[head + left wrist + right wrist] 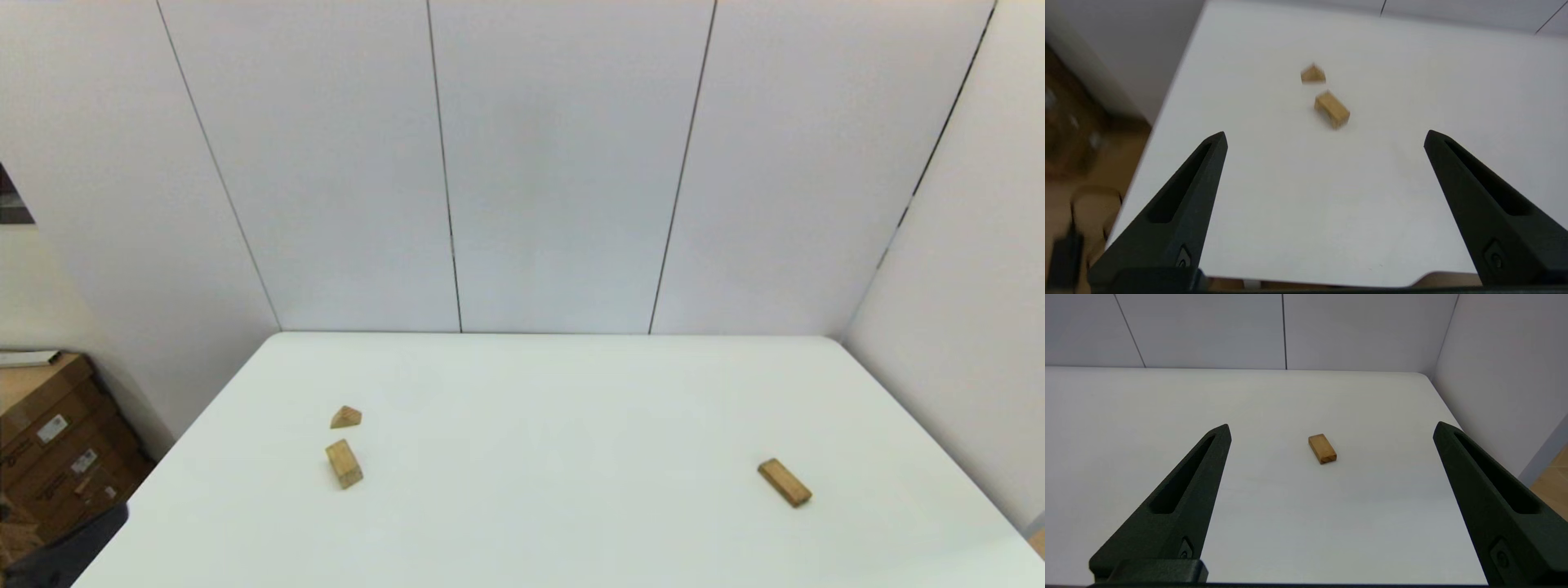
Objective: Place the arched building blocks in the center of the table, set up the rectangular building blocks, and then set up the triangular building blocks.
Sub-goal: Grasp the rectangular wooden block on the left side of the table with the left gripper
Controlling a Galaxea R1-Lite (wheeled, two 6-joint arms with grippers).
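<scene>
On the left part of the white table [555, 425] lies the chunky arched block [344, 463], with the small triangular block [346, 417] just behind it. Both show in the left wrist view, arched block [1332, 109] and triangular block [1313, 74], well ahead of my open left gripper [1325, 139]. The flat rectangular block [784, 482] lies alone on the right side. In the right wrist view the rectangular block [1322, 448] sits ahead of my open right gripper [1331, 430]. Neither gripper holds anything, and only the left one shows in the head view.
White wall panels stand behind the table and along its right side. Cardboard boxes [49, 441] are stacked on the floor beyond the table's left edge. The table's near left edge [1147, 163] runs beside the left gripper.
</scene>
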